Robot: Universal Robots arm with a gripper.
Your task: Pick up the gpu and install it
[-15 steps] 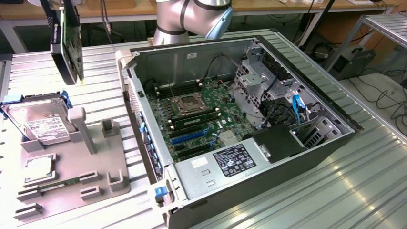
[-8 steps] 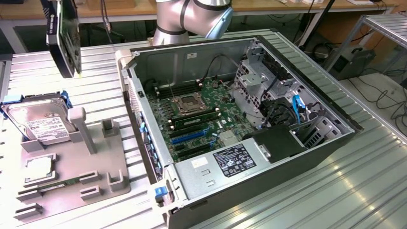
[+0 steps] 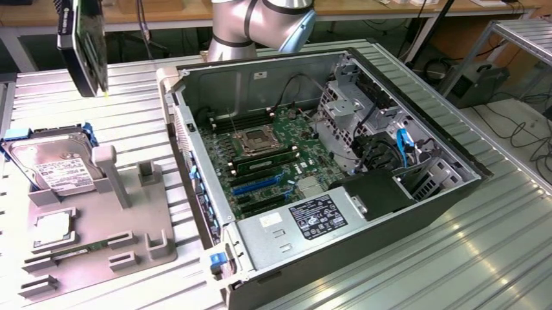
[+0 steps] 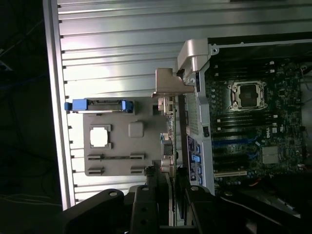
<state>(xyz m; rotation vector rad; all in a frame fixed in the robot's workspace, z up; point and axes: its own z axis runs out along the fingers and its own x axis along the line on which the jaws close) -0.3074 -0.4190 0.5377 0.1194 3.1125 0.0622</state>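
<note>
**Gpu held edge-on in the claw, clear of the open case**

The gpu [image 3: 84, 48] was seen raised above the slatted metal table [image 3: 483, 258], toward the exterior view's left and well apart from the open computer case [image 3: 285, 255]. In the wrist view the card [image 4: 167, 122] was presented edge-on, its silver bracket [image 4: 168, 87] farthest from the gripper [image 4: 168, 179], whose jaws were closed on the card's thin body.

Below it, the grey fixture plate [image 3: 103, 226] was seen with the hard drive [image 3: 52, 165] and the memory stick [image 3: 74, 252] seated in their holders. The motherboard [image 3: 267, 161] lay exposed, its blue expansion slots [image 3: 258, 186] unoccupied.

The card is judged to be light, stiff and fragile. A hold across the flat faces near the mid-length is considered best, away from the contact edge and raised components. The smooth black face may be slippery, so some pivoting in a two-finger pinch is to be expected.
</note>
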